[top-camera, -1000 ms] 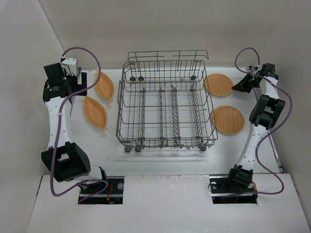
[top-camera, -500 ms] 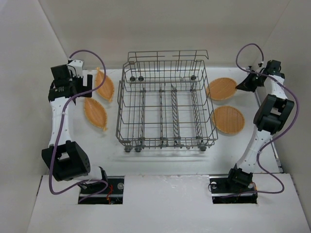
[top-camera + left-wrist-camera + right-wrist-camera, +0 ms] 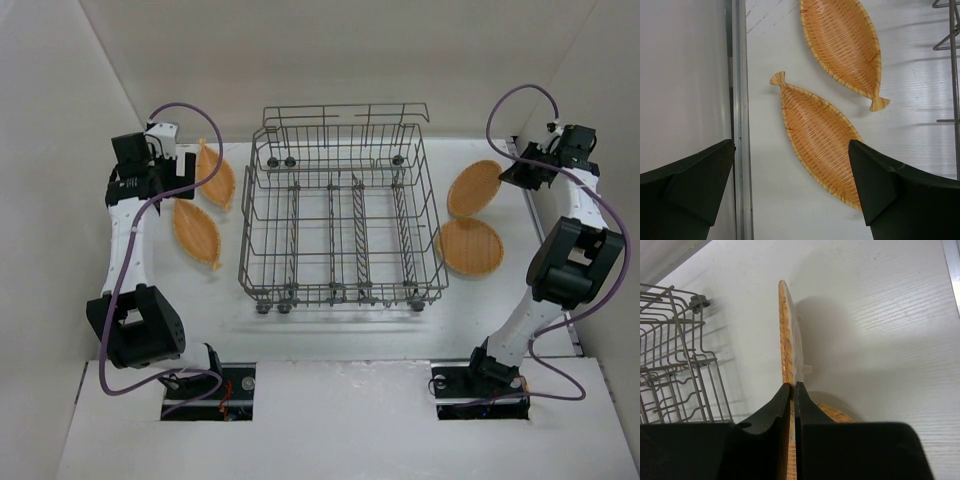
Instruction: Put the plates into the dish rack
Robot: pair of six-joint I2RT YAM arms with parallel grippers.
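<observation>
Close beside tilted plate (image 3: 474,187) in right tool (image 3: 792,387), dish rack (image 3: 340,215)

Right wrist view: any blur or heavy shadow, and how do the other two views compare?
Right wrist view: the gripped plate is sharp edge-on and casts a soft shadow to its right; the dish rack is slightly blurred at its far corner. Left wrist view: both fish-shaped plates are crisp, while the left gripper is dark. Top external view: even, diffuse light with no glare.

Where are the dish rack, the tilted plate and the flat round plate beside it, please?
dish rack (image 3: 340,285): top view, front wire wall.
tilted plate (image 3: 474,187): top view, middle of its face.
flat round plate (image 3: 469,246): top view, centre.
</observation>
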